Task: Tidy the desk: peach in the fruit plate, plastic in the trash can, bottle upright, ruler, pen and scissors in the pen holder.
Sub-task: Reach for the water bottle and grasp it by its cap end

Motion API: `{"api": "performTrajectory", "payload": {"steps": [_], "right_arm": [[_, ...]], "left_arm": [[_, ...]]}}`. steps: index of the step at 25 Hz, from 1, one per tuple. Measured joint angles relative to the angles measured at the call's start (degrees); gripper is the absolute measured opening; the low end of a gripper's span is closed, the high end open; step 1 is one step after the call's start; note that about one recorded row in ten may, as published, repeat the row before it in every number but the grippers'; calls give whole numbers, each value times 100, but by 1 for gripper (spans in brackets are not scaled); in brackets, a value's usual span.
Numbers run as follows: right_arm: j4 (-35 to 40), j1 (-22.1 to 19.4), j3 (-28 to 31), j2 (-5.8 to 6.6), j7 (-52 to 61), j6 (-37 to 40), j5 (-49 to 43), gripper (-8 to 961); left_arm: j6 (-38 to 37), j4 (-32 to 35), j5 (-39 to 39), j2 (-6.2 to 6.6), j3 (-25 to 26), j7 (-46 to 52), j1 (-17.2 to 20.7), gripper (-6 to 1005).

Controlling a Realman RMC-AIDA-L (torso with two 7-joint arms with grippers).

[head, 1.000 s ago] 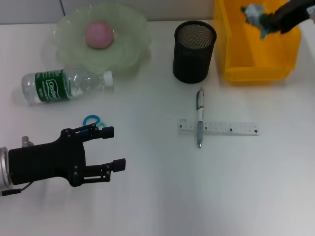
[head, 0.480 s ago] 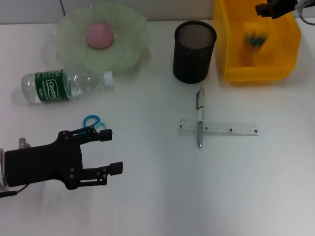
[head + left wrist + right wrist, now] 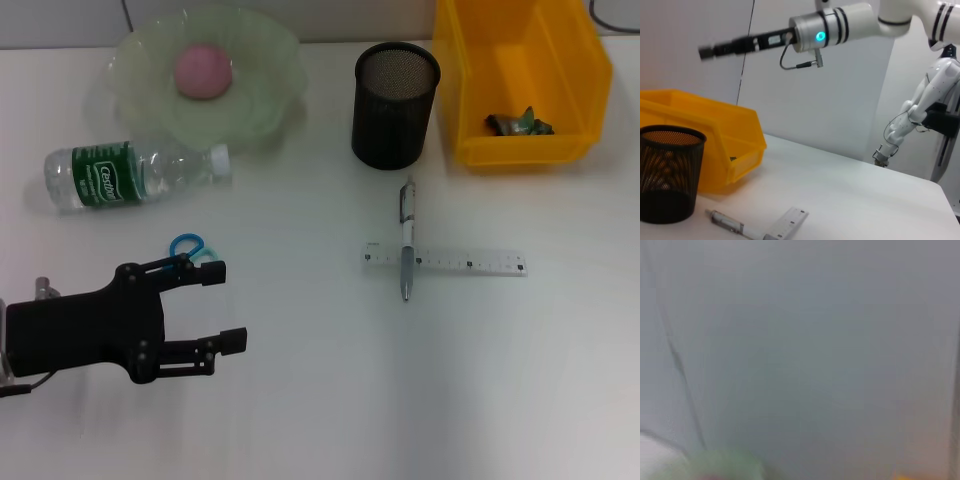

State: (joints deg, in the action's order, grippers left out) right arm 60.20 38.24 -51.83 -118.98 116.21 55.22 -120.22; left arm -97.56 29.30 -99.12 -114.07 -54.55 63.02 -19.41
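The pink peach (image 3: 204,70) lies in the pale green fruit plate (image 3: 268,112) at the back left of the desk (image 3: 330,400). In front of it the bottle (image 3: 130,172) lies on its side. My left gripper (image 3: 222,306) is open near the front left, just in front of the blue-handled scissors (image 3: 186,246). The pen (image 3: 406,240) lies across the ruler (image 3: 470,263) in front of the black pen holder (image 3: 395,105). A crumpled piece of plastic (image 3: 520,124) rests inside the yellow trash can (image 3: 520,152). In the left wrist view my right gripper (image 3: 710,50) hangs high above the trash can (image 3: 725,135).
The left wrist view also shows the pen holder (image 3: 667,175), the pen (image 3: 727,223) and one end of the ruler (image 3: 787,225). A grey wall runs behind the desk. The right wrist view shows mostly blurred wall.
The right gripper let go of the plastic, which dropped into the trash can, and the arm rose out of the head view. The left gripper drifted slightly to the left.
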Motion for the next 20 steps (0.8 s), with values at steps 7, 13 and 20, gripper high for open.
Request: {"api": "performTrajectory", "payload": {"steps": [7, 13, 20], "right_arm": [[-1063, -693, 36, 176, -2784, 1662, 3748, 798], [-2824, -749, -4, 629, -4396, 3585, 3773, 811], [-3289, -1173, -7, 501, -5580, 3745, 2652, 811]], "left_arm": [[4, 25, 0, 53, 13, 0, -93, 838], [28, 51, 18, 143, 75, 34, -220, 838], [114, 198, -12, 278, 156, 333, -429, 838]]}}
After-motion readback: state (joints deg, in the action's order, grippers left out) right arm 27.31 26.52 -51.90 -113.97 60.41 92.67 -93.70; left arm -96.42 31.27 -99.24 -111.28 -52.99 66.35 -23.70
